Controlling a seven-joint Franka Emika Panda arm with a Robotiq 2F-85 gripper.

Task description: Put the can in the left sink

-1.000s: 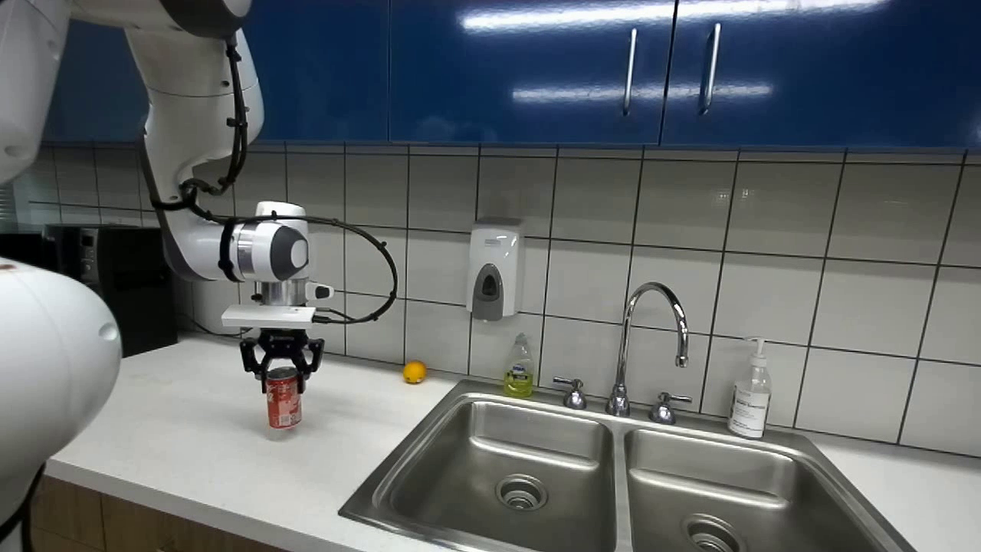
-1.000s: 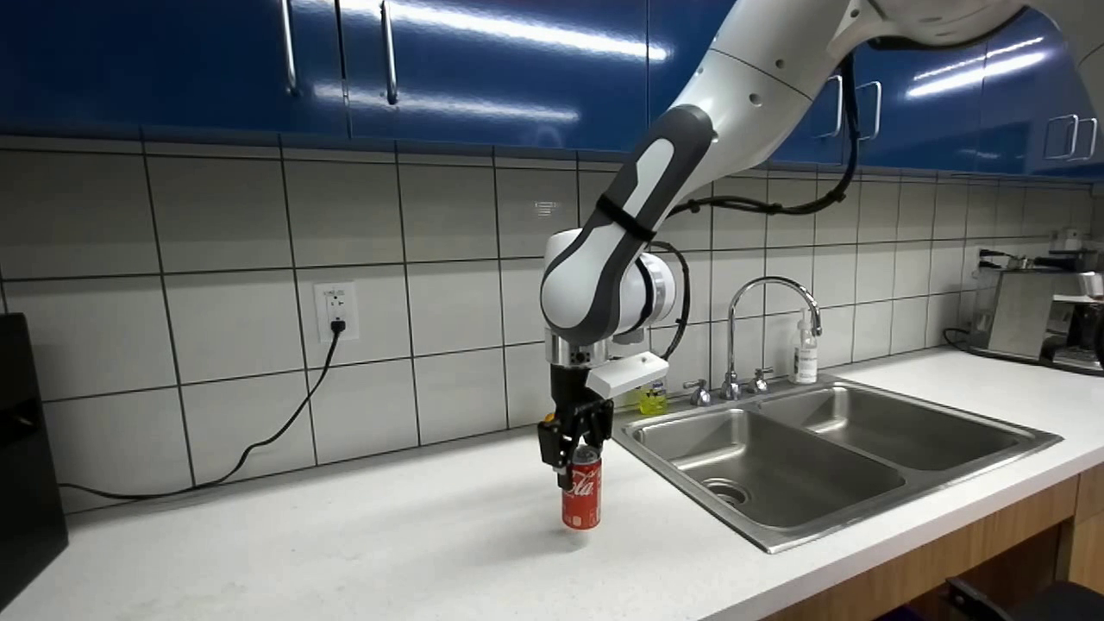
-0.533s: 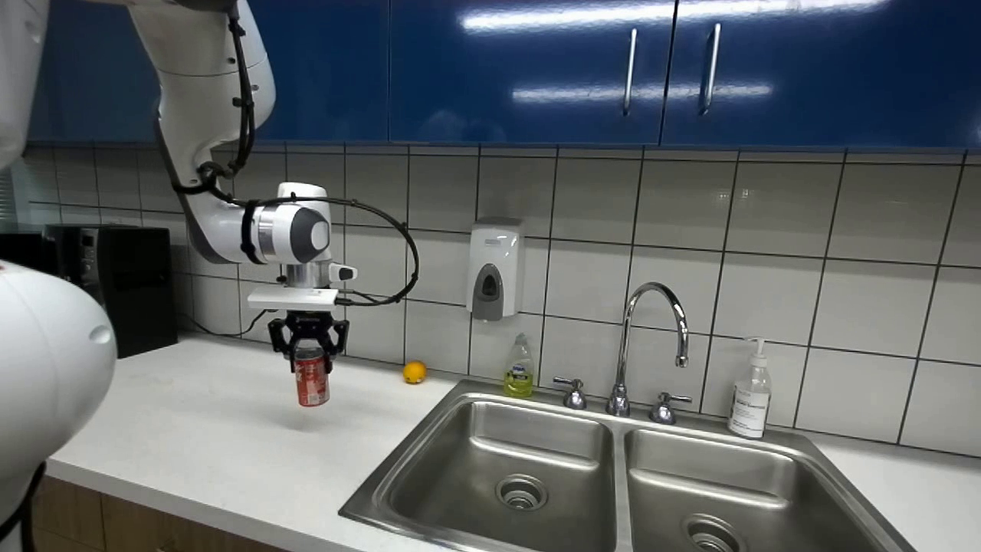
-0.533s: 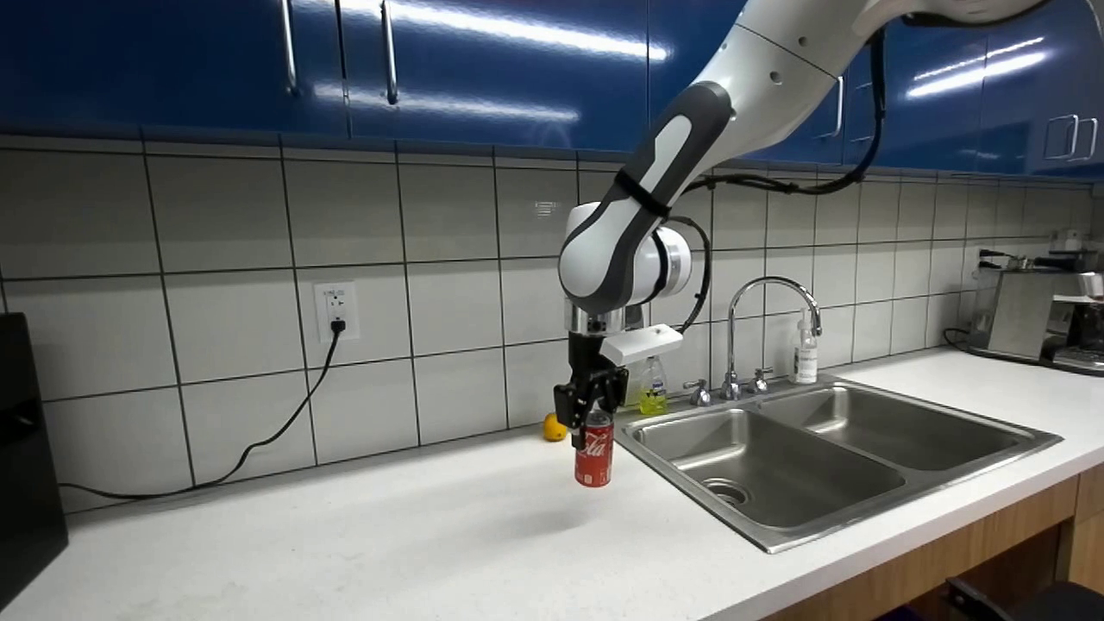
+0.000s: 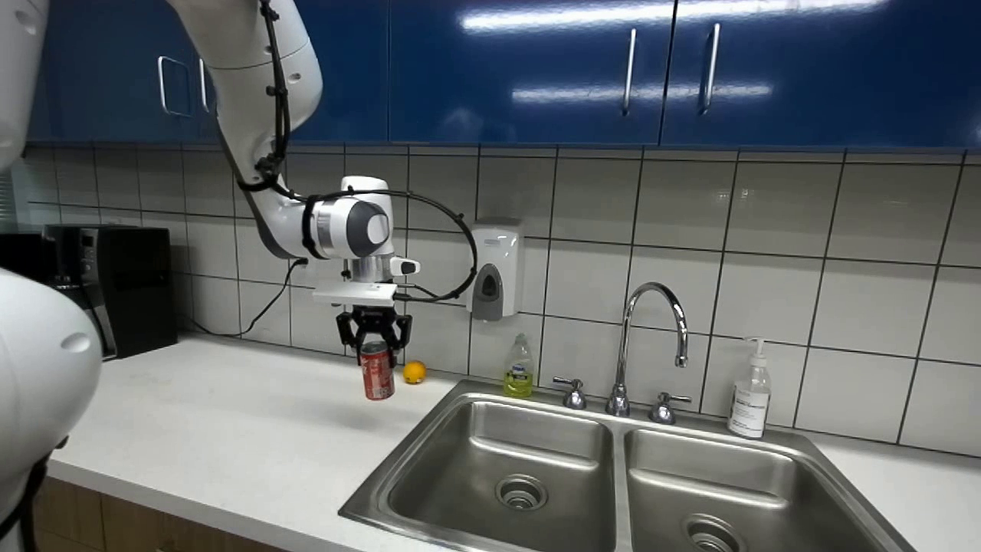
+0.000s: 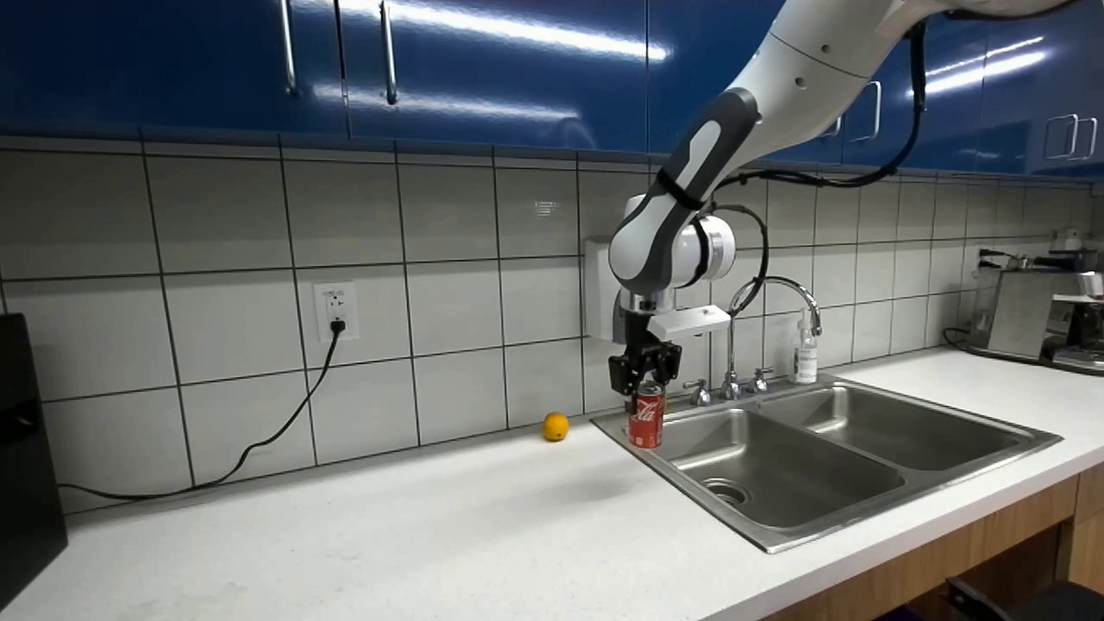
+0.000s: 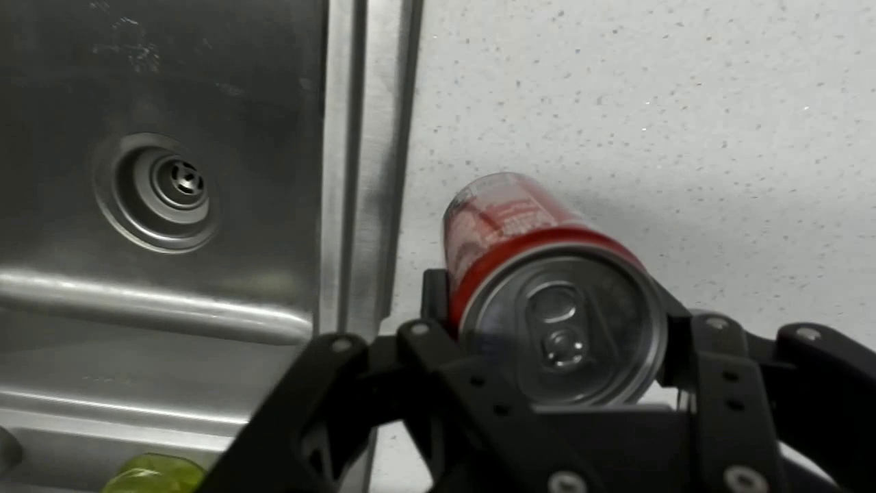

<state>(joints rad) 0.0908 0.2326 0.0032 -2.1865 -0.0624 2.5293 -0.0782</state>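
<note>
The hand (image 5: 376,356) grips the can (image 5: 378,379) near its top, holding it clear of the counter (image 5: 253,414) below. Grasp and lift look done; the left sink (image 5: 467,464) lies beside the hand, not beneath it, so carrying across and release seem to remain.

Near the claw (image 5: 374,356) but farther back, can see a round orange fruit (image 5: 415,372) lying on the white surface (image 5: 230,429). Higher than the claw, a white dispenser (image 5: 494,268) on the tiled wall (image 5: 586,276), and blue cabinets (image 5: 529,61). Right of the claw in an exterior view, can find a bottle of yellow-green liquid (image 5: 519,372), a curved faucet (image 5: 623,345) and, farther away, a pump bottle (image 5: 750,399); well to the left, a black appliance (image 5: 126,284). In an exterior view, left of the claw, a wall outlet (image 6: 335,304); far to the right, a metal machine (image 6: 1016,319).
</note>
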